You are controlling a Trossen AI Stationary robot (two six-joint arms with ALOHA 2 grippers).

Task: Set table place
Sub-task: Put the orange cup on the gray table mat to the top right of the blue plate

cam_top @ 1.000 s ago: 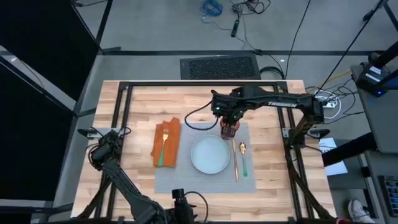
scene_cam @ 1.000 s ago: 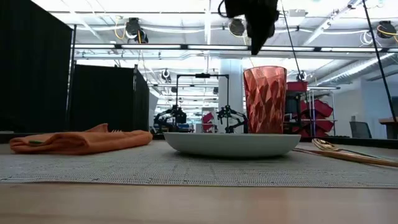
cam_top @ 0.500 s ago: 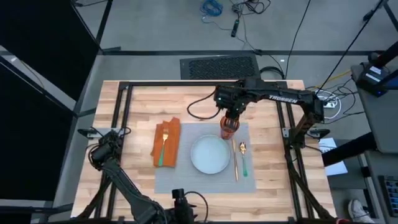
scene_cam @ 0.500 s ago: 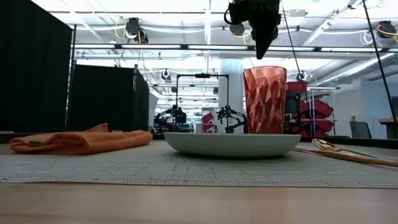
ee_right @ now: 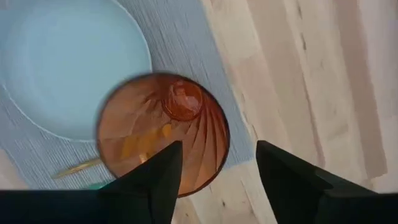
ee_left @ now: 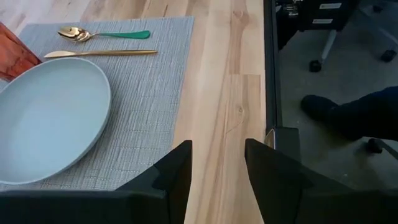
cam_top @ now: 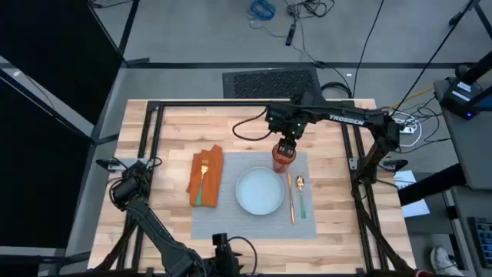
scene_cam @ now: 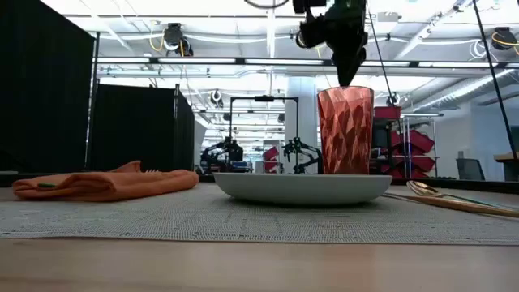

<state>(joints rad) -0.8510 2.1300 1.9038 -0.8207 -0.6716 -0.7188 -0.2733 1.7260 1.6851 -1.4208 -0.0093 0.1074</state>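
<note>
The grey placemat (cam_top: 223,223) lies flat on the wooden table (cam_top: 169,123). On it rest a pale blue plate (cam_top: 259,191), a gold knife (cam_top: 291,201) and a green-handled spoon (cam_top: 301,194). A red faceted cup (cam_top: 282,159) stands upright on its base at the mat's far right corner. My right gripper (ee_right: 217,174) hangs open just above and beyond the cup (ee_right: 163,134), touching nothing. An orange napkin (cam_top: 206,177) with a fork on it lies at the mat's left edge. My left gripper (ee_left: 217,180) waits open at the table's near edge.
A black metal frame (cam_top: 231,102) runs around the tabletop. Bare wood lies beyond the mat's far edge and on either side of it. A person's dark shoe (ee_left: 354,112) shows on the floor past the table's near edge.
My right gripper has drawn back from over the cup toward the table's far edge, and more of the cup's mouth shows from above. The cup has stayed upright in the same spot on the mat.
</note>
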